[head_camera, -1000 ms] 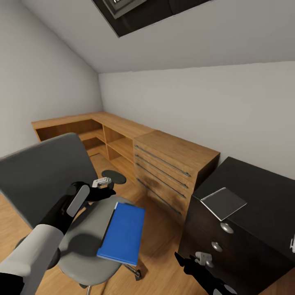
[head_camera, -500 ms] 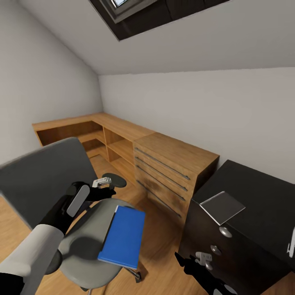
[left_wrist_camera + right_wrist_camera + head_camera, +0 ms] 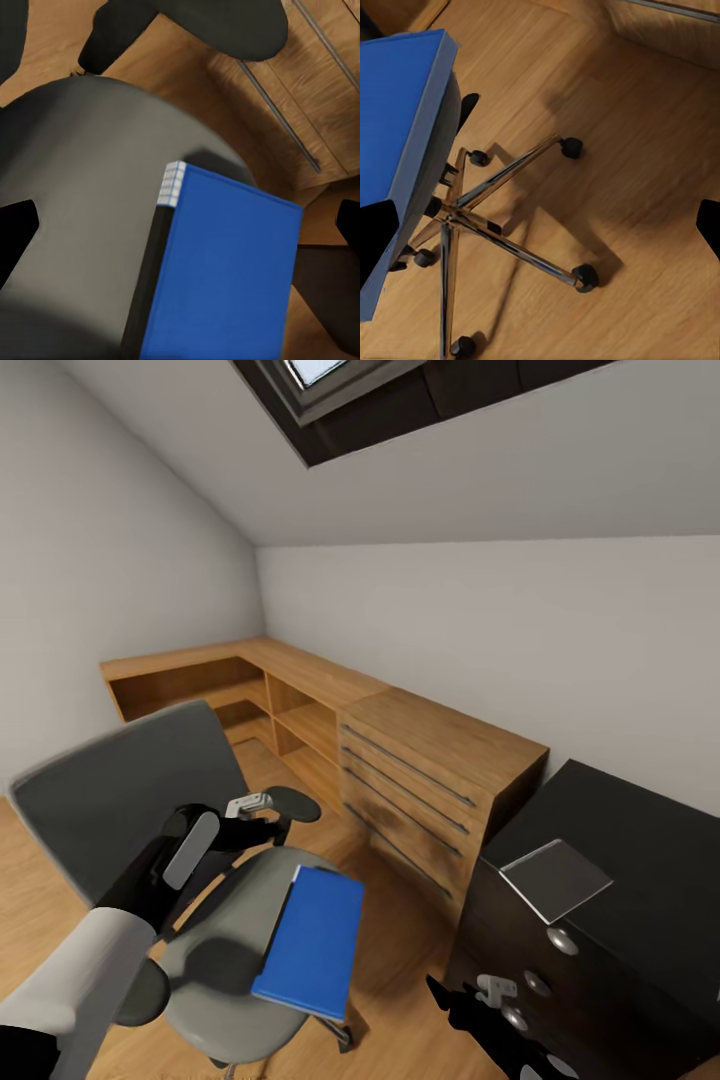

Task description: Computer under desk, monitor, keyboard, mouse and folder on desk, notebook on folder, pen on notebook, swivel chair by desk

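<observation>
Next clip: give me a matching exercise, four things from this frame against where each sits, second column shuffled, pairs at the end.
Things:
1. folder
2. swivel chair
3. left gripper
4. desk

Places:
A. at the picture's right, beside the wooden chest
B. hovering above the seat
C. lying on the seat
D. standing on the wooden floor

Pairs: 1-C, 2-D, 3-B, 4-A

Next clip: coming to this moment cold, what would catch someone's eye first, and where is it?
The bright-blue folder stands out first, lying flat on the grey seat of the swivel chair with one end overhanging the seat's edge. The left end effector hovers just above the seat beside it. To the right stands the glossy black desk with round silver drawer knobs, and behind the chair a light wooden chest runs along the wall.
</observation>
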`<state>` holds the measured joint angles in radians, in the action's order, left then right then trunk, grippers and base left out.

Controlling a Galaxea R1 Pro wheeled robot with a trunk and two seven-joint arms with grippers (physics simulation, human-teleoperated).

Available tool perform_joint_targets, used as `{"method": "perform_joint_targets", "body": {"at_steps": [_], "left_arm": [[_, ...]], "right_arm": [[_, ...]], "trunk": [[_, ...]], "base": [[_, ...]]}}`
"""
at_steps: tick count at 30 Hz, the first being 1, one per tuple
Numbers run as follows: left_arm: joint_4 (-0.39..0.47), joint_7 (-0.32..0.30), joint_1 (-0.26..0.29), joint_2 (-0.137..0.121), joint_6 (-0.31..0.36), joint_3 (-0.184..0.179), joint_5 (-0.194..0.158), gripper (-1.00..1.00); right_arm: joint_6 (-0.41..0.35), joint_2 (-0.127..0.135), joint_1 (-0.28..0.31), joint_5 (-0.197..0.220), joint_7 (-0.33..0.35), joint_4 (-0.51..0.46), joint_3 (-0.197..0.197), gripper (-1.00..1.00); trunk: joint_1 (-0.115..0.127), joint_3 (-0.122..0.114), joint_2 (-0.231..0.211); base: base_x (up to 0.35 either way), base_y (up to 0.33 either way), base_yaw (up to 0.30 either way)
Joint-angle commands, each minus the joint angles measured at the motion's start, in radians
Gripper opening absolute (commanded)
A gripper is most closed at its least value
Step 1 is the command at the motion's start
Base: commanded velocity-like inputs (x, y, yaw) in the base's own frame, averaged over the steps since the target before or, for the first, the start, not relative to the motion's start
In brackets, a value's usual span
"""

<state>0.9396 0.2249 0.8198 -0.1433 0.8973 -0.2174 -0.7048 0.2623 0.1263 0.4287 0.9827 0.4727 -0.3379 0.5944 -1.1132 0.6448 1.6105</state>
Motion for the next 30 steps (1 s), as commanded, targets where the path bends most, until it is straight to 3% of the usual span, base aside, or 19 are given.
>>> {"method": "perform_joint_targets", "body": {"at_steps": [1,20,30], "left_arm": [[0.001,0.010,0.001,-0.001,0.002,-0.003,-0.011,1.00],[-0.022,0.010,0.001,0.002,-0.002,-0.005,-0.012,1.00],[-0.022,0.010,0.001,0.002,-0.003,-0.005,-0.012,1.00]], "right_arm": [[0.005,0.001,0.001,0.011,0.002,0.000,0.008,1.00],[0.006,0.005,0.001,0.011,0.009,0.002,0.003,1.00],[0.005,0.002,0.001,0.010,0.009,0.012,0.005,1.00]], "trunk": [[0.000,0.001,0.000],[0.000,0.001,0.000],[0.000,0.001,0.000]], "base": [[0.000,0.000,0.245],[-0.004,0.000,0.049],[-0.237,0.000,0.000]]}}
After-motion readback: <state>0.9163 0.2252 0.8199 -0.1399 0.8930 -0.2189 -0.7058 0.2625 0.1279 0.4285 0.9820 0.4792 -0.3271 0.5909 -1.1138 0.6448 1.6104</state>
